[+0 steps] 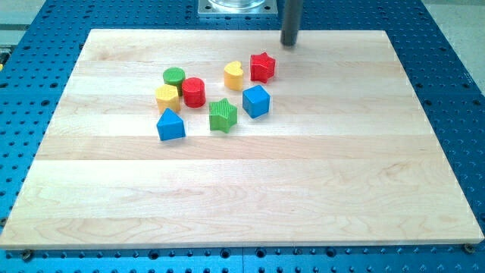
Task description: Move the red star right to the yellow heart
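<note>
The red star (262, 67) sits on the wooden board just to the view's right of the yellow heart (233, 75), the two almost touching. My tip (289, 43) is near the board's top edge, up and to the right of the red star, apart from it and from every block.
A blue cube (256, 101) and a green star (223, 115) lie below the heart. To the left are a red cylinder (193, 92), a green cylinder (174, 76), a yellow block (167, 97) and a blue triangle block (170, 125). The board (303, 189) lies on a blue perforated table.
</note>
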Available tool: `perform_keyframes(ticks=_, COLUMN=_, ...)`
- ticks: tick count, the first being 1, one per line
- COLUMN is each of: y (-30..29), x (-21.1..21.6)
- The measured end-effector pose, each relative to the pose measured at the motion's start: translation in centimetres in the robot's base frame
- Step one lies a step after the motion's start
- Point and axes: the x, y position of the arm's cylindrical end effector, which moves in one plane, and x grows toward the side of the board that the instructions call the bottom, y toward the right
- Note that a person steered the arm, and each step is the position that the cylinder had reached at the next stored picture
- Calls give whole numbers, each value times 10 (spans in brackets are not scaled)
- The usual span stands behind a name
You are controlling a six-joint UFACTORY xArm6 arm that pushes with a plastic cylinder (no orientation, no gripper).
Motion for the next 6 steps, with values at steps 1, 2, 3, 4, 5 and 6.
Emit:
perform_keyframes(ticks=1, y=-30, x=26)
perform_keyframes(ticks=2, y=-32, x=33)
perform_keyframes(ticks=3, y=-27, x=71)
perform_keyframes(ticks=4, y=-27, x=77)
perform_keyframes(ticks=5, y=-27, x=77)
perform_keyframes(ticks=6, y=-27, x=63)
